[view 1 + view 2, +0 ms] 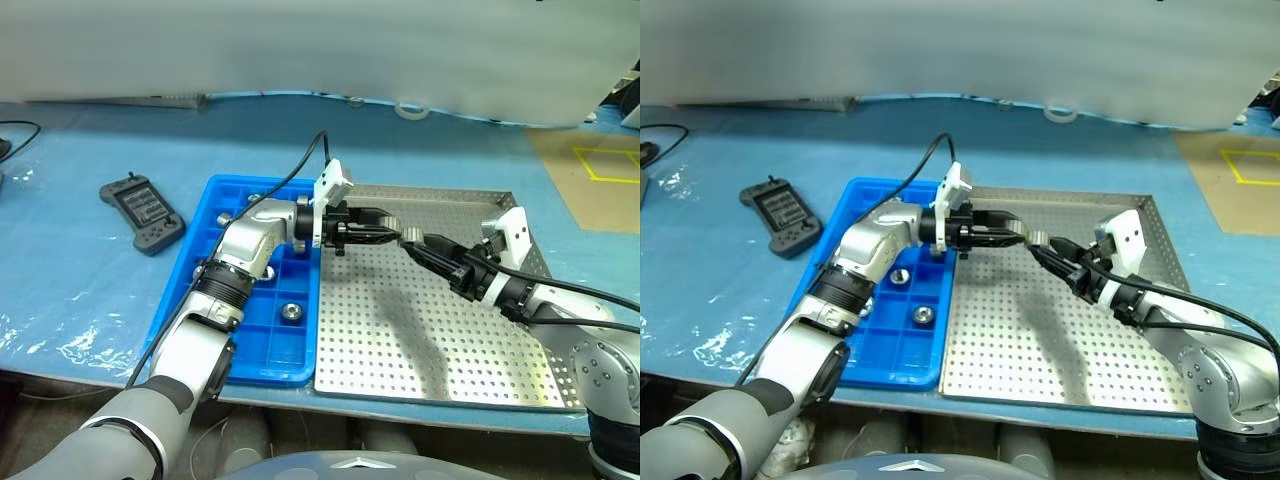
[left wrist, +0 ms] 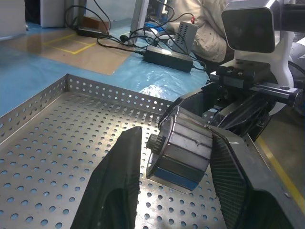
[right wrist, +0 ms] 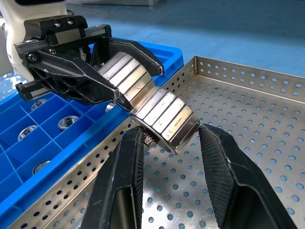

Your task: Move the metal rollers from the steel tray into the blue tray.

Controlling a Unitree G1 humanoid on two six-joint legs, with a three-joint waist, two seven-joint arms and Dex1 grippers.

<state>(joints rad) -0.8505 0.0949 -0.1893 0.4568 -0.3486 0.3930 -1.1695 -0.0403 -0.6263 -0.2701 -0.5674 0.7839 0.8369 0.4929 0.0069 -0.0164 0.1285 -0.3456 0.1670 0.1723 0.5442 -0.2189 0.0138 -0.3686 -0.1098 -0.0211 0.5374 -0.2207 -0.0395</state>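
Meeting mid-frame above the perforated grey steel tray (image 1: 430,340), left gripper (image 1: 392,233) and right gripper (image 1: 414,243) each pinch one shiny faceted metal roller (image 3: 152,112). More silver rollers (image 3: 66,122) sit in the blue compartmented plastic tray (image 1: 205,225), left of centre.

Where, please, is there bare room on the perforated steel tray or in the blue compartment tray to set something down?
The perforated grey steel tray is bare across its near half, from the blue plastic compartment tray to its right rim. It is crowded mid-tray, where the left gripper and right gripper meet, each on a ribbed silver metal roller. Some blue compartments hold silver metal rollers; others are free.
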